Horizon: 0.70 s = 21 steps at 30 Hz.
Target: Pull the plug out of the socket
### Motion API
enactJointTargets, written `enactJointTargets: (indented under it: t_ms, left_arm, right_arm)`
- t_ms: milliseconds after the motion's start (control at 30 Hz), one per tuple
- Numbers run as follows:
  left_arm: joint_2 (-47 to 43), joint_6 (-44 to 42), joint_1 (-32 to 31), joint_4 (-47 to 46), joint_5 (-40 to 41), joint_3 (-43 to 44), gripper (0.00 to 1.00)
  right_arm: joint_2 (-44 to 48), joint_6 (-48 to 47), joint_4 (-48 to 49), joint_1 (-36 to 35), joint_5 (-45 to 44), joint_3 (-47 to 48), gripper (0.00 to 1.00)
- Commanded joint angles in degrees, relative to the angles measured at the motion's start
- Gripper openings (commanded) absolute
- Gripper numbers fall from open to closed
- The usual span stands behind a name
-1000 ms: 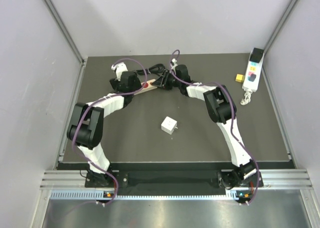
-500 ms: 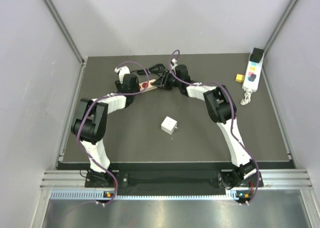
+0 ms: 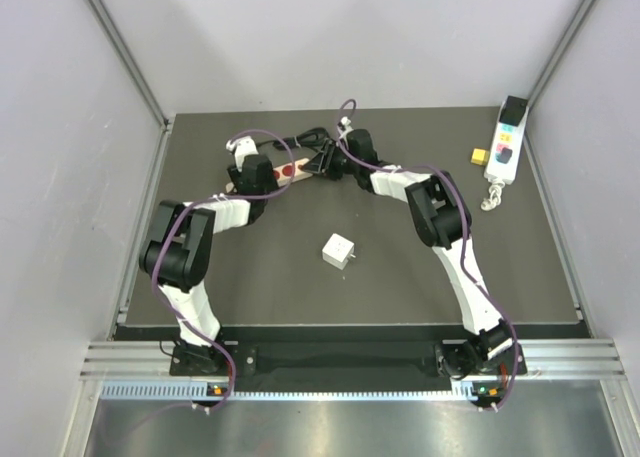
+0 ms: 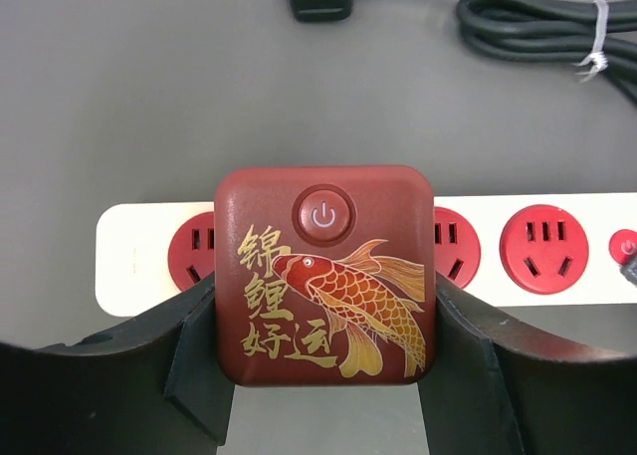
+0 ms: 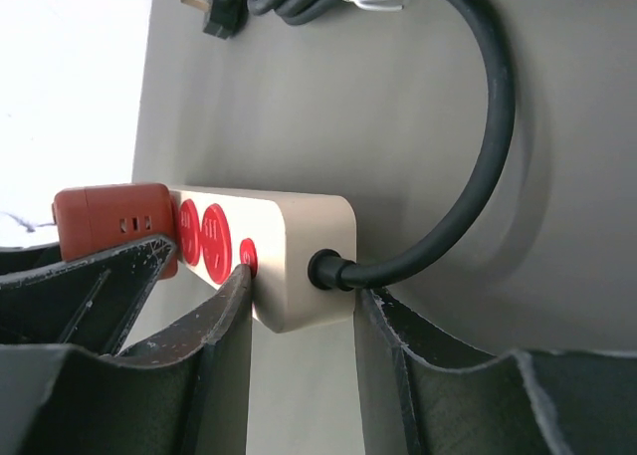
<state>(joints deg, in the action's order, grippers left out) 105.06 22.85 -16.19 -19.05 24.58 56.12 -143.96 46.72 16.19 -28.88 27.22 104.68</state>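
On white power strip [image 4: 124,246], red koi plug [image 4: 324,276], left tool [image 4: 323,321] flanking and seemingly gripping it, black cable [image 4: 528,32] beyond

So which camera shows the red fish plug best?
The left wrist camera: the plug faces it, gold fish clear, left claw squeezing its sides. The right wrist camera catches only its edge on the power strip. From above it's hidden by the left gripper.

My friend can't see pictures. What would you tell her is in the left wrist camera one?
A red plug with a gold fish and a round power button sits in a white power strip with red sockets, and the left gripper presses its two black fingers against the plug's sides. A coiled black cable lies behind the strip.
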Motion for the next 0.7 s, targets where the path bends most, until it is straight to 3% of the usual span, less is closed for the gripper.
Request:
enactJointTargets:
  t_ms: [0,133,300,367,567,667]
  left_arm:
    - [-2.05,-1.83,-4.97,0.2,4.79,4.32,0.0]
    - [0.85,-8.7,-10.79,4.01,16.1,9.88,0.0]
    - [1.03,-6.94,-10.19,2.35,10.06,9.19,0.0]
    - [-0.55,-5.89,-9.31,-1.77,3.83,6.31,0.0]
    - [-3.98,5.7,-0.27,-10.12,-9.26,-2.66,0.0]
    - [-4.33,8.08,1.59,-11.01,-10.6,-4.26,0.0]
  right_arm:
    - [0.43,-8.92,-8.62,-2.14,-9.55,1.84,0.0]
    - [0.79,-9.98,-11.08,-2.84,-12.36,2.36,0.0]
    - [0.44,-10.51,-12.32,-2.93,-13.34,3.07,0.0]
    - [0.44,-10.51,-12.32,-2.93,-13.25,3.07,0.0]
    - [0.26,-10.42,-12.41,-2.85,-13.16,3.16,0.0]
    - [0.0,-10.07,-12.41,-2.84,-12.9,3.42,0.0]
